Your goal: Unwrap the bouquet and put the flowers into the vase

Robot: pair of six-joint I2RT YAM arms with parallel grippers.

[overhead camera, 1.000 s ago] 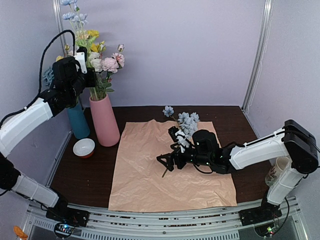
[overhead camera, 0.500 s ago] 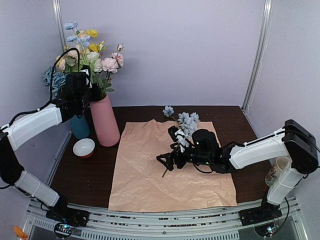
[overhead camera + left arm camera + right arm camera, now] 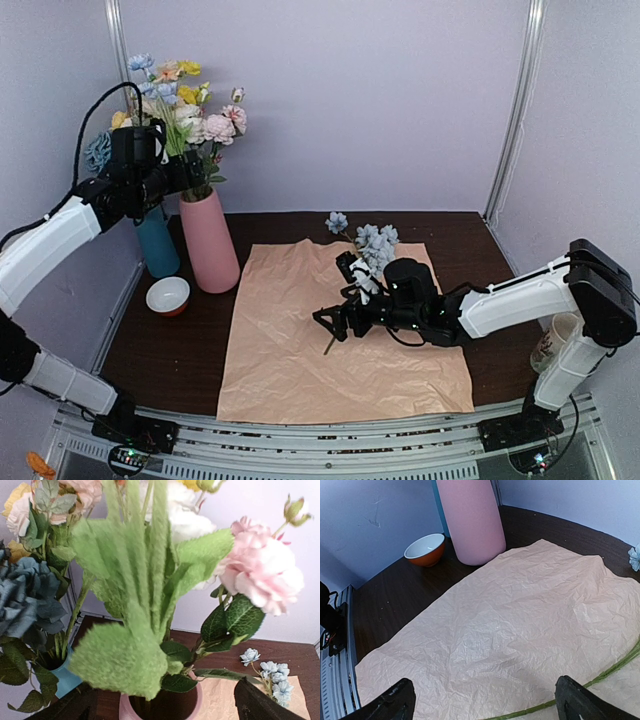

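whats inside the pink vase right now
The flowers stand in the pink vase, pink and white blooms with green leaves above the rim. The stem ends are hidden down inside it.

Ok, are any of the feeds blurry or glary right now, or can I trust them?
Left wrist: the green leaves right at the lens are smeared soft, and the pink bloom is slightly soft too. Right wrist: sharp, the paper shows crisp creases and the bowl reads cleanly, no glare. Top view: evenly lit and sharp, nothing washed out.
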